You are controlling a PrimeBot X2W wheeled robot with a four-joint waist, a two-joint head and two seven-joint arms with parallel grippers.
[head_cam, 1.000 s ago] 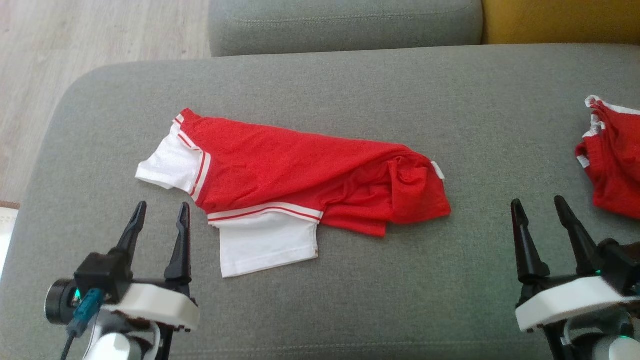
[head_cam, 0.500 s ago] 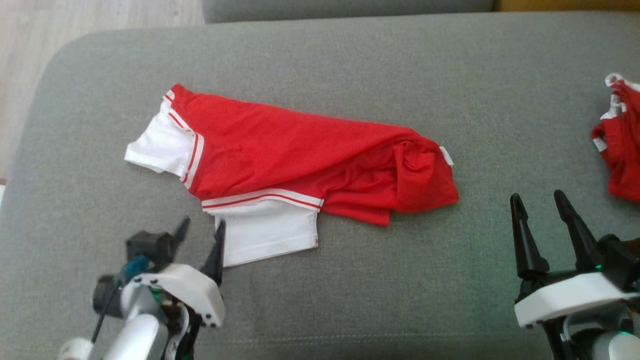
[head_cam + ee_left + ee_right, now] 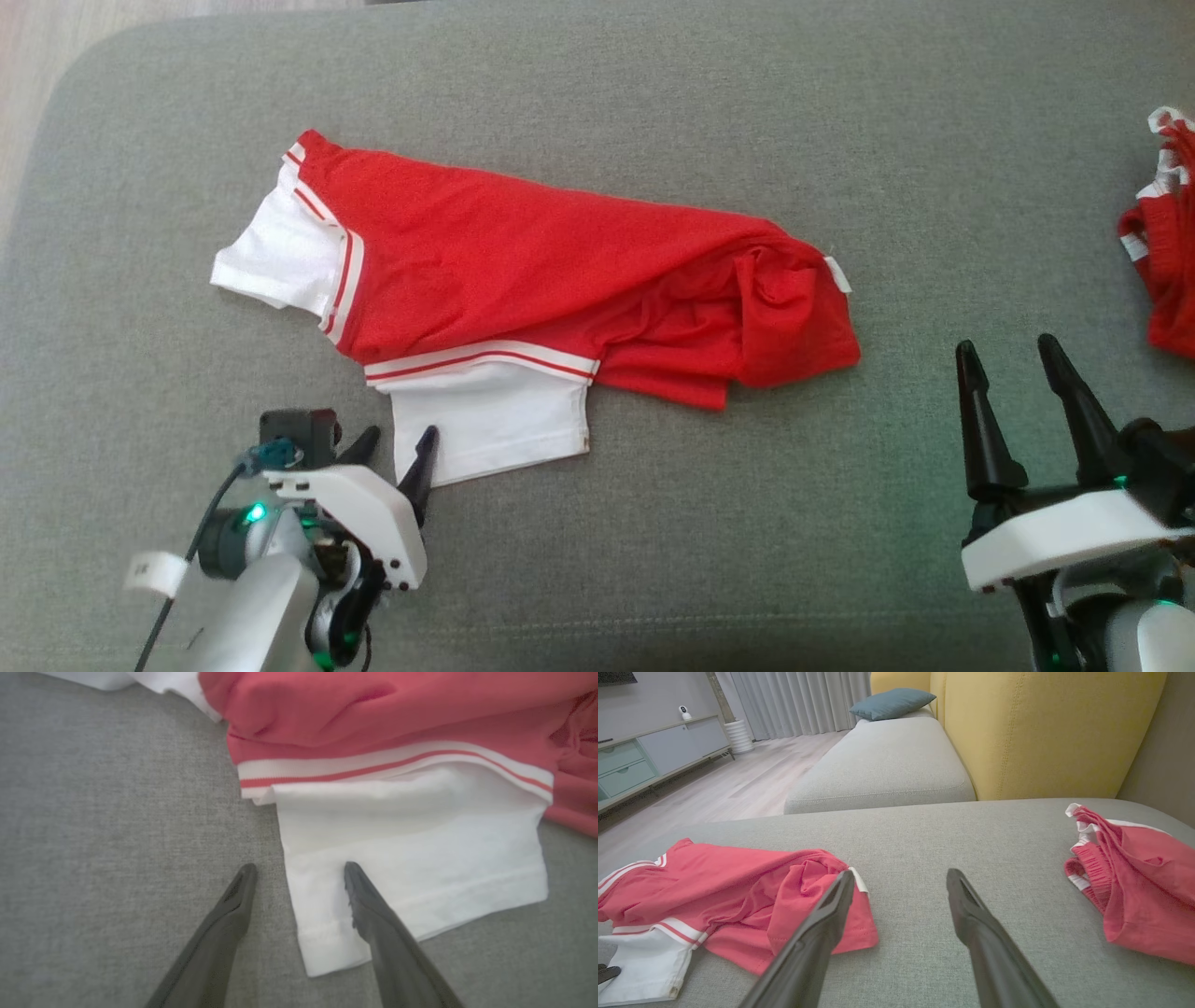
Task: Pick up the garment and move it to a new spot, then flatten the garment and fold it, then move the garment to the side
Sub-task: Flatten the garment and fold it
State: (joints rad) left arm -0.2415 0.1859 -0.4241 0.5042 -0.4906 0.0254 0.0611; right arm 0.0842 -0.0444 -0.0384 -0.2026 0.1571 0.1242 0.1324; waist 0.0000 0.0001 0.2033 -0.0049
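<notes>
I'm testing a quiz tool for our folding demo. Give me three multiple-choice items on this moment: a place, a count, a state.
1. Where is the left claw? A. at the white sleeve's near corner B. on the yellow backrest C. at the red hem
2. How many red garments lie on the grey cushion? A. one B. two C. three
3. How is the right claw? A. shut on cloth B. shut, empty C. open, empty
Key: 1 A, it straddles the sleeve's edge; 2 B, the red-and-white garment plus a bunched garment at the right; 3 C, jaws apart over bare cushion.
</notes>
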